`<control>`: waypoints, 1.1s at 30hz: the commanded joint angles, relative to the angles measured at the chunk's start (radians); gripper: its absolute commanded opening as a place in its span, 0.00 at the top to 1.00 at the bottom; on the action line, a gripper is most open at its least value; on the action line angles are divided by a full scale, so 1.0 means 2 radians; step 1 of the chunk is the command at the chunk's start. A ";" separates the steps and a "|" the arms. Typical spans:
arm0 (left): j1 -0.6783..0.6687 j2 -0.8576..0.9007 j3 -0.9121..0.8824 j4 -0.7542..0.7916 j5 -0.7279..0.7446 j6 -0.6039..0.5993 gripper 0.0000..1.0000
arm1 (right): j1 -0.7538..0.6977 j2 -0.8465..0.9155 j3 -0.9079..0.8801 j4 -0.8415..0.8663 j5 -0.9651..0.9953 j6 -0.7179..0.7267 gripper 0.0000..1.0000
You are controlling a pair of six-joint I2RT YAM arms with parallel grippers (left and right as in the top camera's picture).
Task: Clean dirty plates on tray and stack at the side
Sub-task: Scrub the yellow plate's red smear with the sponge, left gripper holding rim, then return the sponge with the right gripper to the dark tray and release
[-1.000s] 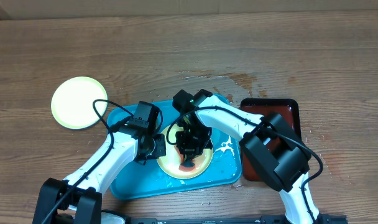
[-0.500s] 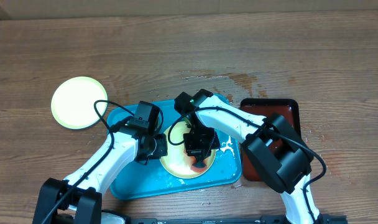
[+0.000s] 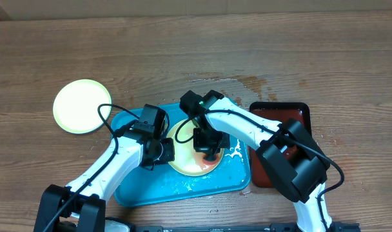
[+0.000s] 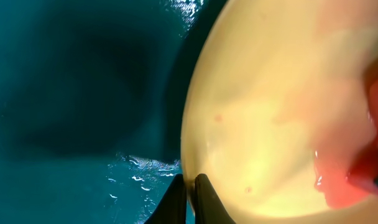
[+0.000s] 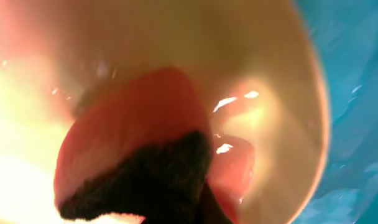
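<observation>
A pale yellow plate (image 3: 183,160) lies on the wet turquoise tray (image 3: 135,183). My left gripper (image 3: 166,151) is shut on the plate's left rim; in the left wrist view its black fingertips (image 4: 190,200) pinch the plate (image 4: 270,112) edge above the tray (image 4: 71,93). My right gripper (image 3: 207,145) is over the right part of the plate, shut on a red sponge (image 3: 211,162) that presses on the plate. The right wrist view shows the sponge (image 5: 133,137) with its red side against the plate (image 5: 282,106). A second, clean-looking pale plate (image 3: 82,106) lies on the table to the left of the tray.
A smaller dark red-brown tray (image 3: 296,116) sits right of the turquoise one, partly under my right arm. Water is spilled on the wood (image 3: 247,82) behind the trays, and white foam (image 3: 235,153) lies on the tray's right side.
My right gripper has slid the sponge across the plate, first toward the near right, then back toward the far side. The left gripper has kept its hold on the rim.
</observation>
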 commanded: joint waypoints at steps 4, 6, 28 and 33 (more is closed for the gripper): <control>0.004 0.000 0.000 -0.011 -0.040 0.018 0.96 | -0.038 0.045 0.009 0.022 0.199 0.025 0.96; 0.004 0.000 0.000 -0.011 -0.040 0.018 0.96 | -0.043 0.045 0.018 0.023 0.201 0.018 0.96; 0.004 0.000 0.000 -0.009 -0.040 0.002 0.96 | -0.046 0.010 0.190 -0.111 0.106 -0.108 0.96; 0.004 0.000 0.000 -0.003 -0.039 0.000 0.96 | -0.046 0.001 0.205 -0.168 0.107 -0.108 0.96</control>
